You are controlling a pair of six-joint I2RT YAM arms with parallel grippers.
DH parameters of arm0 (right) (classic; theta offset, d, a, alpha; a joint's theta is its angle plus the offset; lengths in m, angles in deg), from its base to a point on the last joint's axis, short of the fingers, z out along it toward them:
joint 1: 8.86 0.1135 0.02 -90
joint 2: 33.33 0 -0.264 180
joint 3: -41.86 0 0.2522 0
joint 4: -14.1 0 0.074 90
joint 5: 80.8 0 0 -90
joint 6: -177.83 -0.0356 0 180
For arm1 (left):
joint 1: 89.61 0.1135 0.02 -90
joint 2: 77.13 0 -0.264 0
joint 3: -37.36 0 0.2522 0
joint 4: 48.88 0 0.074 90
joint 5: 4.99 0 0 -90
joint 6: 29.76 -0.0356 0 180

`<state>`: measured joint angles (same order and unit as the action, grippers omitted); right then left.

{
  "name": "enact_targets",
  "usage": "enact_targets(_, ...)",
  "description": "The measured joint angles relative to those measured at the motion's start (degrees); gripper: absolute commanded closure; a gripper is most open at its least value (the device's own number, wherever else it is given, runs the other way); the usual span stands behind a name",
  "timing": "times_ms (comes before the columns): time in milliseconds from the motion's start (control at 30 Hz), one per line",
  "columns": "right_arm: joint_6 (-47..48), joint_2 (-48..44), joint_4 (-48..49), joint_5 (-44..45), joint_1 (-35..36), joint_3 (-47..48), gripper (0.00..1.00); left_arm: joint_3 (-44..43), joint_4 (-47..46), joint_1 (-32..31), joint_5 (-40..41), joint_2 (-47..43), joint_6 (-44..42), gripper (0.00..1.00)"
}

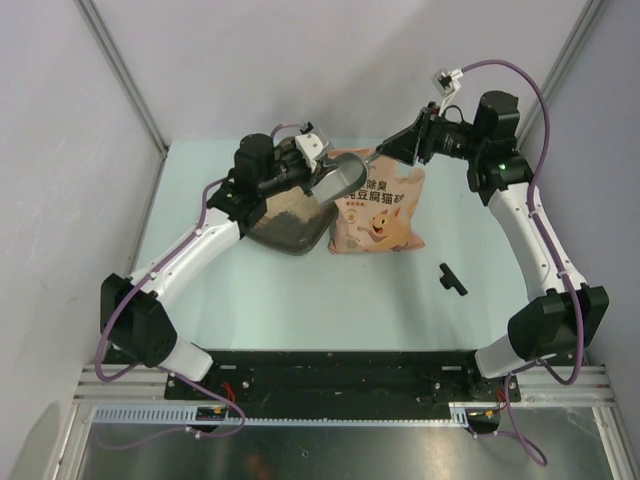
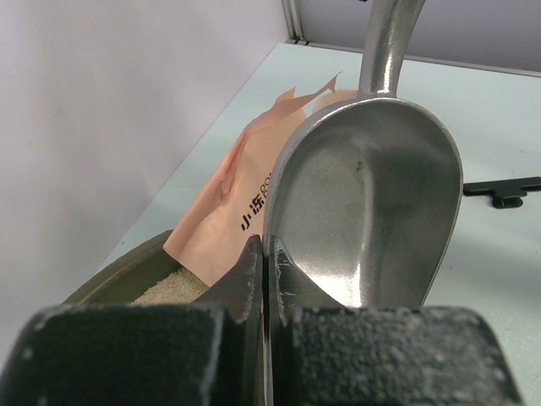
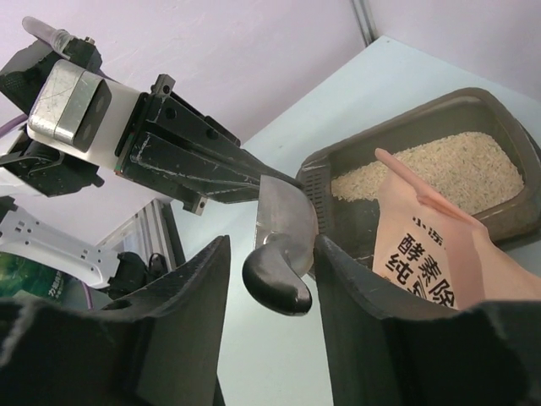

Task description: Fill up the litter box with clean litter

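Clamped tight on empty scoop (image 2: 372, 203) bowl rim: left gripper (image 2: 266, 262) jaws. Spread wide either side of scoop handle tip: right gripper (image 3: 272, 245) jaws. At worktop far left, under left arm: litter box (image 3: 355, 222), litter (image 3: 431, 169) inside, bag (image 1: 385, 215) against its rim.

clean litter (image 1: 288, 207) in the litter box (image 1: 300, 238), bag (image 1: 385, 215) just right of it, scoop (image 1: 342, 178) above both

Parted fingers (image 3: 173, 338) flank the scoop (image 3: 279, 271), near the litter box (image 3: 397, 118).
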<state>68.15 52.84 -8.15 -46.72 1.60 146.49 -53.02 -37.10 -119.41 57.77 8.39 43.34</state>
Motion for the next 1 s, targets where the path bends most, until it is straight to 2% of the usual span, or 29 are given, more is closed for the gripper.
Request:
enact_targets(733,3.6,0.3,-2.1,2.0,2.7,0.0,0.64,0.0,0.0,0.0,-0.4,0.0,0.5,1.00)
enact_targets(1000,4.1,0.6,-2.5,2.4,3.0,0.0,0.70,0.0,0.0,0.0,-0.5,0.0,0.5,1.00)
